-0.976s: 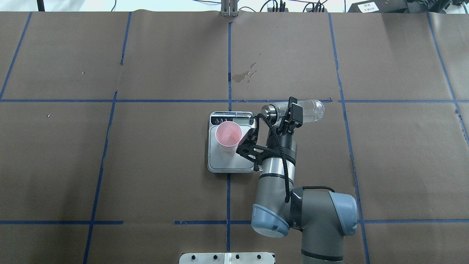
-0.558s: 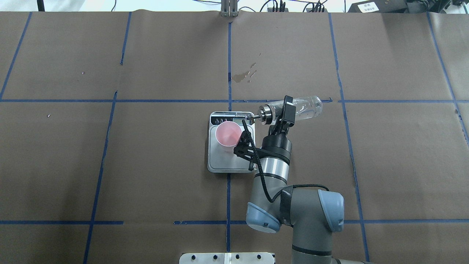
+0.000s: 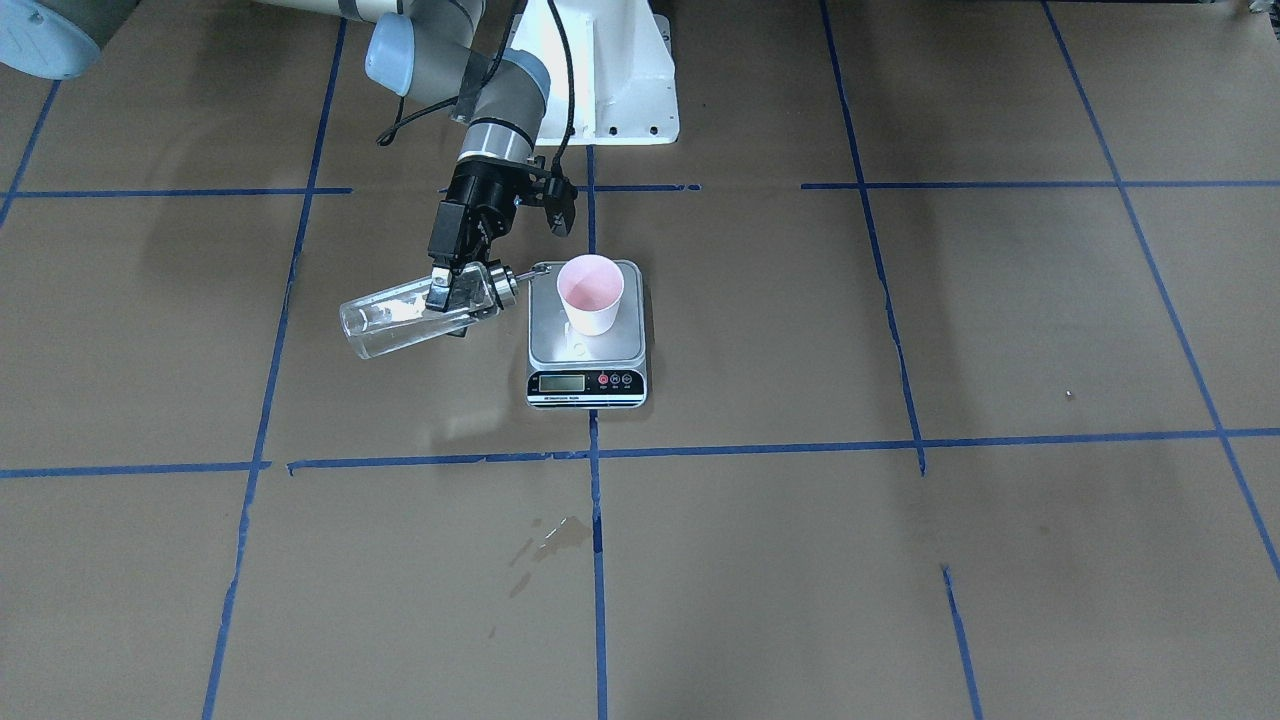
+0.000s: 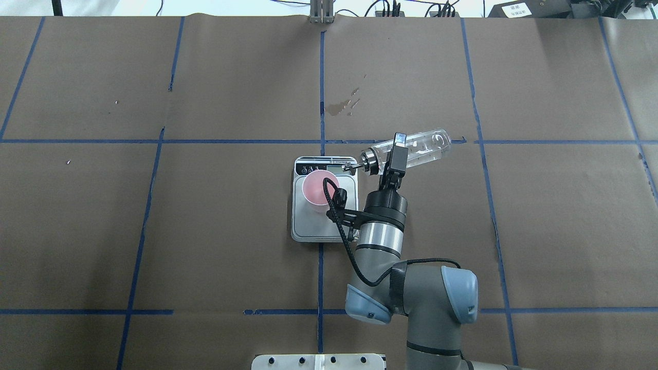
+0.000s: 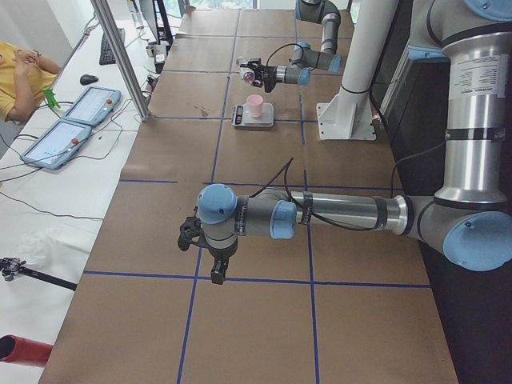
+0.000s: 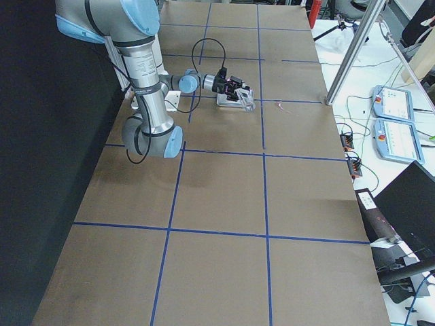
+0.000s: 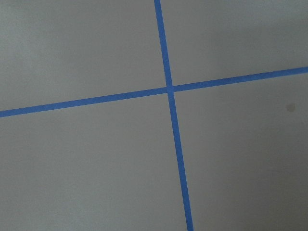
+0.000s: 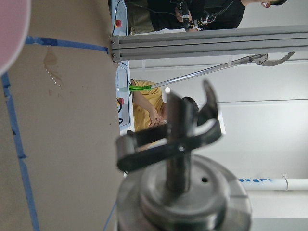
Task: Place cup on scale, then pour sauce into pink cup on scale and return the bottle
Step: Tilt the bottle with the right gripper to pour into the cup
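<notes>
At the bench's centre, right claw (image 4: 395, 154) grips the bottle (image 4: 426, 146) beside the scale (image 4: 308, 226).
Bottle lies almost level, spout towards the cup (image 4: 320, 189), which stands upright on the scale's platform; left claw (image 5: 215, 274) hangs toward the bench's left end, its opening impossible to tell.

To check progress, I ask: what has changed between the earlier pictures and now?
The right claw, shut on the bottle, has swung it toward the cup. The spout now reaches over the far edge of the scale, and the bottle lies more slanted in the overhead view. Cup and scale stayed in place.
</notes>
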Controlling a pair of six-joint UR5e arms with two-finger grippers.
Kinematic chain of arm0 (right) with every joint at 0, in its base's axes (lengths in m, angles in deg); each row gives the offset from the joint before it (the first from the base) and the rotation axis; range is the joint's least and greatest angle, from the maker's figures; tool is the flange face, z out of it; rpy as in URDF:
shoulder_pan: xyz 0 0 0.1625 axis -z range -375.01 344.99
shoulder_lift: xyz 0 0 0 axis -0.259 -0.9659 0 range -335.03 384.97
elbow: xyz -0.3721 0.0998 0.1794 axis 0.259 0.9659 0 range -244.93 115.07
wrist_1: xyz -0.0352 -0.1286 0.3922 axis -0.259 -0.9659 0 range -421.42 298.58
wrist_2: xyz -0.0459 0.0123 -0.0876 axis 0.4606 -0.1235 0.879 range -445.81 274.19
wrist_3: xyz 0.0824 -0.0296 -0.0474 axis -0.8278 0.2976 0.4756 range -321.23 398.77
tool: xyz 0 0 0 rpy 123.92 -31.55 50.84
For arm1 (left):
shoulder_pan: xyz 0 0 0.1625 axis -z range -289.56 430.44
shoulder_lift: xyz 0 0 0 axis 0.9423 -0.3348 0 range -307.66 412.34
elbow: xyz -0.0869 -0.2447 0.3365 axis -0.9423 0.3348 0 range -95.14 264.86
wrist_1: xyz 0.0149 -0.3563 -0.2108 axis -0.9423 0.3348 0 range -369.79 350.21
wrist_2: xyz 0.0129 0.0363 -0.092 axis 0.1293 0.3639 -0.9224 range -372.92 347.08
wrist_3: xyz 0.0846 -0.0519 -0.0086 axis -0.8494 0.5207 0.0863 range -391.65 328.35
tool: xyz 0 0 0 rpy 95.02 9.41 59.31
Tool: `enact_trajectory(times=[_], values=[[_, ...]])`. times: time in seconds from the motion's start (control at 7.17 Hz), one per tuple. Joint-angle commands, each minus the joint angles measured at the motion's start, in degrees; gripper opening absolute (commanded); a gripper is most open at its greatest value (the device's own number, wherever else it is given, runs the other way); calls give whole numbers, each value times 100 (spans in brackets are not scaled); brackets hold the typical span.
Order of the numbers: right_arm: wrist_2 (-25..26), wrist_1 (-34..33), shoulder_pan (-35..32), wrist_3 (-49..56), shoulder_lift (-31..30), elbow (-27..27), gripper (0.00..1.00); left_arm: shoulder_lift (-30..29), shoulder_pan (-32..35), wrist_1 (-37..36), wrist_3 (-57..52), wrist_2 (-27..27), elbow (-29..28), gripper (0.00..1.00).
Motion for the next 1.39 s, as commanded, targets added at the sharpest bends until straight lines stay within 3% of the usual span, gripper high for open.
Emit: enact_trajectory(times=[0.0, 0.28, 1.25], values=[[278, 0, 10, 586, 75, 7, 0, 0, 0, -1, -9, -7, -6, 100], [454, 0, 10, 1194, 84, 16, 0, 9, 0, -1, -9, -7, 2, 100], [481, 52, 10, 1187, 58, 16, 0, 0, 0, 8, -9, -7, 2, 100]])
